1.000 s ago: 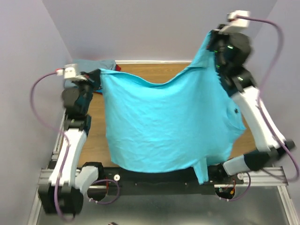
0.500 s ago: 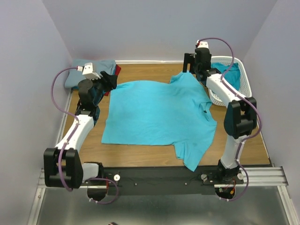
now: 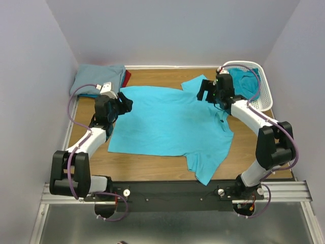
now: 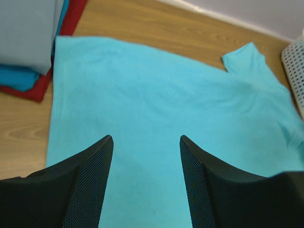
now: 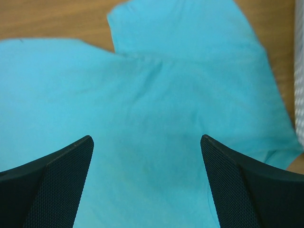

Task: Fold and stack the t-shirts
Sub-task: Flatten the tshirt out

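while turquoise t-shirt (image 3: pixel 167 122) lies flat, basket (image 3: pixel 265 92) near

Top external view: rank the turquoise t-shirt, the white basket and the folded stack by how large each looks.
1. turquoise t-shirt, spread flat: by far the largest.
2. folded stack and white basket: they look about alike, and the basket is partly hidden, so I cannot rank them.

Premises: a robotics lab test cell. Plain lavender partition walls (image 3: pixel 35 61) box in a wooden table (image 3: pixel 152 170). Two cabled arms (image 3: pixel 249 114) are bolted to an aluminium extrusion rail (image 3: pixel 284 189) at its edge.
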Controlling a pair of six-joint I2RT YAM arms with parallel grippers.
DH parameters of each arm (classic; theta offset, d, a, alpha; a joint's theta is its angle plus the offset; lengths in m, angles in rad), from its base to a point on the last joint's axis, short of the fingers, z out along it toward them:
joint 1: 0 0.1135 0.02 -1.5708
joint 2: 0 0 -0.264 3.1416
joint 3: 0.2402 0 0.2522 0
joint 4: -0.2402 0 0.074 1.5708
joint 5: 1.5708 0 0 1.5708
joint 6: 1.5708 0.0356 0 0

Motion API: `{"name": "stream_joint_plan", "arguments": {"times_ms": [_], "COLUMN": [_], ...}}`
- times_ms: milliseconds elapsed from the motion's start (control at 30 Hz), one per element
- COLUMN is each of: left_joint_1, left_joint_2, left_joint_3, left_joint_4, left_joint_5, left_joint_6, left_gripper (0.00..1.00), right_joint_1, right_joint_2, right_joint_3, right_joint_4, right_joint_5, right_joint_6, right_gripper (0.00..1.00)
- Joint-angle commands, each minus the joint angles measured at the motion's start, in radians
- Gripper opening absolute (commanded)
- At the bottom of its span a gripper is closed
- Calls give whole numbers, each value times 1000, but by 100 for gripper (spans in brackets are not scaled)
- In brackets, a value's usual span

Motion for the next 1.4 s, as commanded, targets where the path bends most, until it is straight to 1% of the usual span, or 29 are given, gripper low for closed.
{"name": "stream_joint_plan", "arguments": {"times_ms": [0,233,400,667,900,1200,1300,1367], "left_joint_1": [-4,-8,-21,-57,-62,-62,-62,-62], "left_joint_2": [39,110,142,283,318,427,469,498], "left_joint_3": [-13,-32,-56,0,31,175,239,279], "left_joint_4": [-9,1,4,-42,-57,-158,-221,-241], "left_joint_5": [1,60,40,18,8,18,24,29], "left_joint_6": [10,19,19,37,45,86,109,122], "left_gripper": [66,66,66,68,68,68,68,68], "right_joint_1": [4,2,1,-10,-50,-94,-102,-108], "right_joint_2": [-37,6,67,164,237,300,317,328], "right_joint_3": [-92,-164,-166,-138,-113,-64,-49,-38], "right_joint_4": [-17,-19,-30,-51,-62,-73,-76,-80], "right_joint_5": [-49,-12,0,17,-7,-50,-49,-78], "right_joint_6": [71,126,155,189,198,204,203,203], "right_gripper": [100,100,100,100,100,100,100,100]}}
